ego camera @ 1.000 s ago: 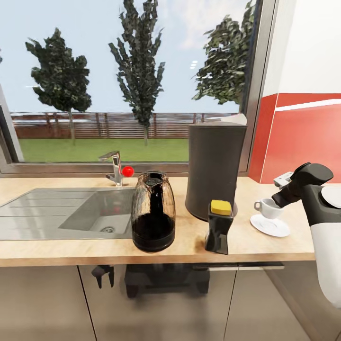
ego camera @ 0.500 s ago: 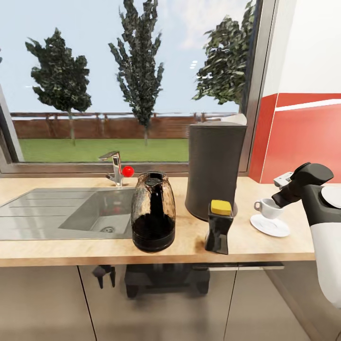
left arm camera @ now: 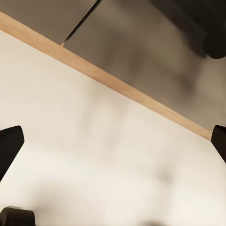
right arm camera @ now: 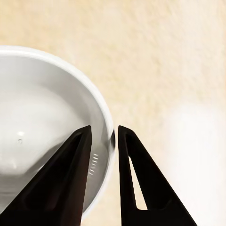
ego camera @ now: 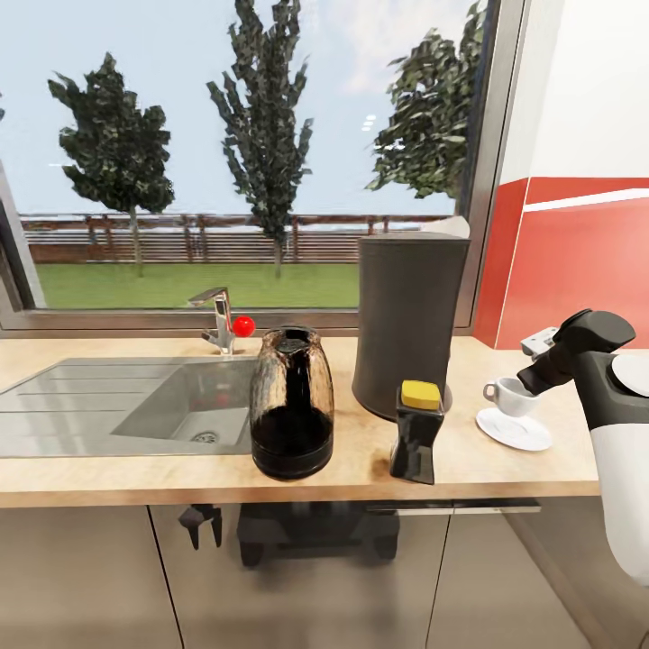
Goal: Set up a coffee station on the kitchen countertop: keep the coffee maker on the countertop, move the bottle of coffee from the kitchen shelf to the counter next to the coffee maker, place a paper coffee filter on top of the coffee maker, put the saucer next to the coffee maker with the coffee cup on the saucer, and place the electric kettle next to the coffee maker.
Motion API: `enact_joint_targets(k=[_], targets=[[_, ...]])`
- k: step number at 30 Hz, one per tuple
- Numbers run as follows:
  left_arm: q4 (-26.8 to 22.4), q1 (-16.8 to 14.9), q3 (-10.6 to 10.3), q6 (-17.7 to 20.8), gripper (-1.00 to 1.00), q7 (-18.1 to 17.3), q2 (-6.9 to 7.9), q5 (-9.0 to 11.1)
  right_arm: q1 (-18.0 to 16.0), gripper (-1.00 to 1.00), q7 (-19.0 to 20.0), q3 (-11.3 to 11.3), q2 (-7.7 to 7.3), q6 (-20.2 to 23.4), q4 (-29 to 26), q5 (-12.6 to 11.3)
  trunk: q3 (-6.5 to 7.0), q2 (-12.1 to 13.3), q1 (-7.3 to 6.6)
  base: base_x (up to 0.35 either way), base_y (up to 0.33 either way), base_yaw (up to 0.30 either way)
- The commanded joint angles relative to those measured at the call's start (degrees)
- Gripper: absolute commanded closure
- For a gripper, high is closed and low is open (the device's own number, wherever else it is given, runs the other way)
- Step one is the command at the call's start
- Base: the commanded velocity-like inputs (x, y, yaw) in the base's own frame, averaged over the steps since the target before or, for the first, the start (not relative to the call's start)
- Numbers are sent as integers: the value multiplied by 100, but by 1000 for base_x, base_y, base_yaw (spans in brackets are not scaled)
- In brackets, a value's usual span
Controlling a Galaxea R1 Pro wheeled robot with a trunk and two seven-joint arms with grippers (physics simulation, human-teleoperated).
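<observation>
The dark grey coffee maker (ego camera: 410, 320) stands on the wooden countertop (ego camera: 505, 469) by the window, with a pale shape on its top right rim. In front of it are the dark glass electric kettle (ego camera: 291, 403) and the black coffee bottle (ego camera: 417, 433) with a yellow cap. To its right the white coffee cup (ego camera: 509, 395) is held just above the white saucer (ego camera: 516, 433). My right gripper (ego camera: 529, 382) is at the cup. One of its fingers (right arm camera: 63, 179) is inside the cup (right arm camera: 42, 132), the other outside, pinching the rim. My left gripper (ego camera: 198, 523) hangs open below the counter edge.
A steel sink (ego camera: 117, 406) with a faucet (ego camera: 216, 317) takes up the counter's left part. A red and white wall (ego camera: 577, 270) bounds the right end. Grey cabinet doors (ego camera: 81, 577) run under the counter, and the robot's dark base (ego camera: 315, 532) is against them.
</observation>
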Motion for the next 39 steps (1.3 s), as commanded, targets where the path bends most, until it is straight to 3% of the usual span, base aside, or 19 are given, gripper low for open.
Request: enact_joint_targets(k=[1, 39], targets=[[3, -4, -11, 8, -100, -20, 1, 23, -5, 100, 65, -2, -1, 55, -4, 45, -7, -3, -1, 0, 0, 0], [3, -4, -11, 8, -100, -17, 1, 23, 12, 100, 399, 49, -26, 20, 154, 53, -7, -3, -1, 0, 0, 0]])
